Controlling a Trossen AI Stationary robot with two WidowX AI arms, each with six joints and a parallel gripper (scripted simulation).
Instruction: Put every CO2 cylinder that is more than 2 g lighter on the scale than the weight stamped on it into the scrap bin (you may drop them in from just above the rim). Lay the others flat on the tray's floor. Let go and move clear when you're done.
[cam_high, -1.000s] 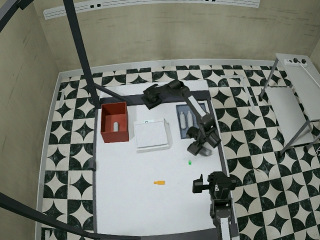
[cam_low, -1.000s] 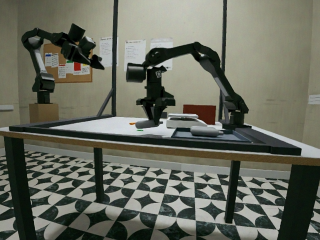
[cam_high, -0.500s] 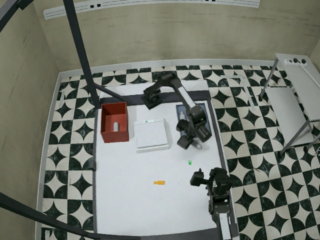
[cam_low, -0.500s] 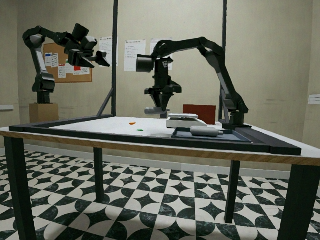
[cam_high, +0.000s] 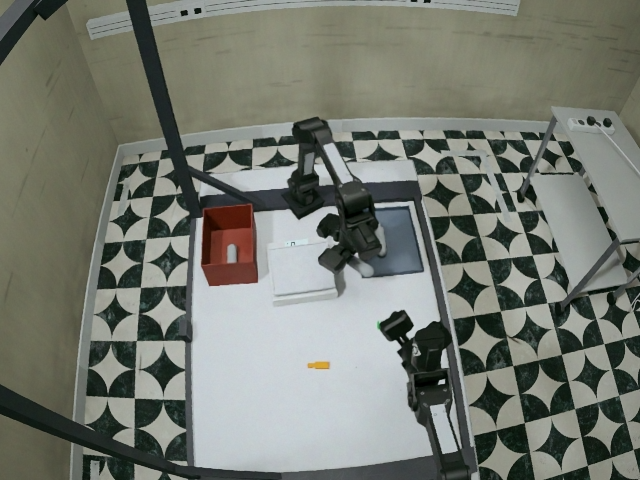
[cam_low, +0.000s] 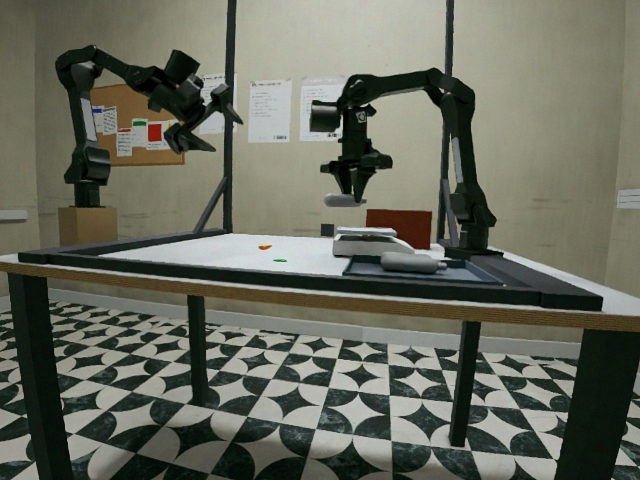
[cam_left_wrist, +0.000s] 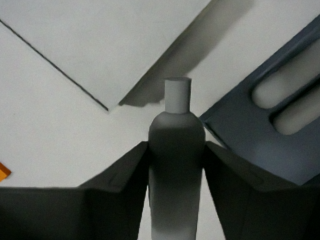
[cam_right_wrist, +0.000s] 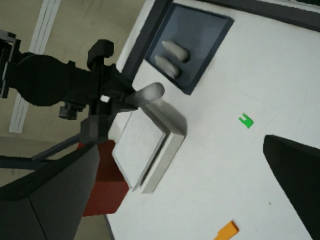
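My left gripper is shut on a grey cylinder, held level in the air near the gap between scale and tray. The white scale bears no cylinder; its display is partly seen and not readable. Two cylinders lie in the blue tray, side by side. One cylinder is in the red bin. No stamped weights are legible. My right gripper is open and empty, high above the table.
A green clip lies on the table on the right arm's side of the tray. An orange piece lies farther from the tray. Dark frame rails edge the table.
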